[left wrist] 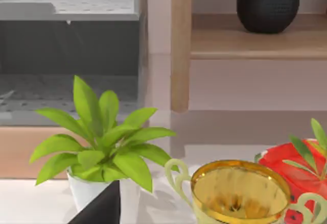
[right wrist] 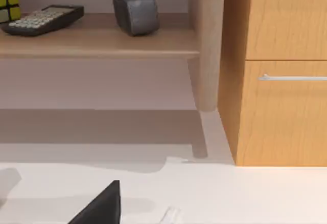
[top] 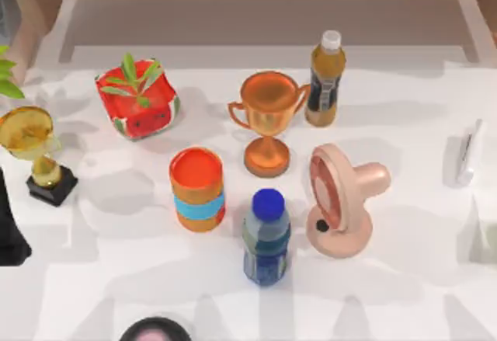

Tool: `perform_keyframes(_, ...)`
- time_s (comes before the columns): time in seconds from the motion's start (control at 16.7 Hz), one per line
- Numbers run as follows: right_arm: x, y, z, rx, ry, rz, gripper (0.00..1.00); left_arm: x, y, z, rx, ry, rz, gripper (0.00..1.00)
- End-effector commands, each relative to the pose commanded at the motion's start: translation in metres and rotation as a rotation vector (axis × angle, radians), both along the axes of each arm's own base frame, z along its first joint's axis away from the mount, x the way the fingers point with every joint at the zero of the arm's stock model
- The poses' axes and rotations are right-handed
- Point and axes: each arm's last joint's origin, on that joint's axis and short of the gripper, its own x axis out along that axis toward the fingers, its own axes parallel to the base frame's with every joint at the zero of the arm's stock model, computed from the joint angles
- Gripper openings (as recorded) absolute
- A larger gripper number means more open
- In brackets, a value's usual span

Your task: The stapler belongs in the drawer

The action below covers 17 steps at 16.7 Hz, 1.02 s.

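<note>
The stapler (top: 468, 151), a slim white bar with a pale grey side, lies alone near the table's right edge. A white tip low in the right wrist view (right wrist: 171, 215) may be the same stapler. The drawer (right wrist: 286, 112) is a wooden cabinet front with a thin metal handle (right wrist: 291, 77), and it is closed. A dark part of my right gripper (right wrist: 99, 206) shows at the lower edge of that view, over bare table. My left arm (top: 9, 232) sits at the table's left edge, beside the gold trophy (top: 35, 147); a dark part of my left gripper (left wrist: 102, 208) shows.
The middle of the table is crowded: an orange trophy (top: 268, 120), a pink round fan (top: 342, 197), a blue-capped bottle (top: 266, 236), an orange can (top: 198, 189), a yellow bottle (top: 326, 81) and a red planter (top: 138, 99). A potted plant (left wrist: 102, 137) stands at the left. Shelves run behind.
</note>
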Motion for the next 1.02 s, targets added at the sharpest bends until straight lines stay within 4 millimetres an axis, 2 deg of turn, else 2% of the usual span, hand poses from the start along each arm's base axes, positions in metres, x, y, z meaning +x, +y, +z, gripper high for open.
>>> perform_keyframes(0.24, 0.001, -0.001, 0.008, -0.028, -0.016, -0.004, 1.0, 0.0, 0.0, 0.0, 0.0, 0.0, 0.0, 1.0)
perform_keyframes(0.42, 0.005, -0.004, 0.035, -0.145, -0.065, -0.029, 1.0, 0.0, 0.0, 0.0, 0.0, 0.0, 0.0, 1.0)
perform_keyframes(0.6, 0.021, -0.012, 0.072, -0.332, -0.109, -0.078, 1.0, 0.0, 0.0, 0.0, 0.0, 0.0, 0.0, 1.0)
perform_keyframes(0.72, 0.042, -0.02, 0.098, -0.482, -0.126, -0.117, 1.0, 0.0, 0.0, 0.0, 0.0, 0.0, 0.0, 1.0)
perform_keyframes(0.84, 0.071, -0.032, 0.118, -0.643, -0.129, -0.156, 1.0, 0.0, 0.0, 0.0, 0.0, 0.0, 0.0, 1.0)
perform_keyframes(1.02, 0.127, -0.06, 0.132, -0.889, -0.113, -0.201, 1.0, 0.0, 0.0, 0.0, 0.0, 0.0, 0.0, 1.0)
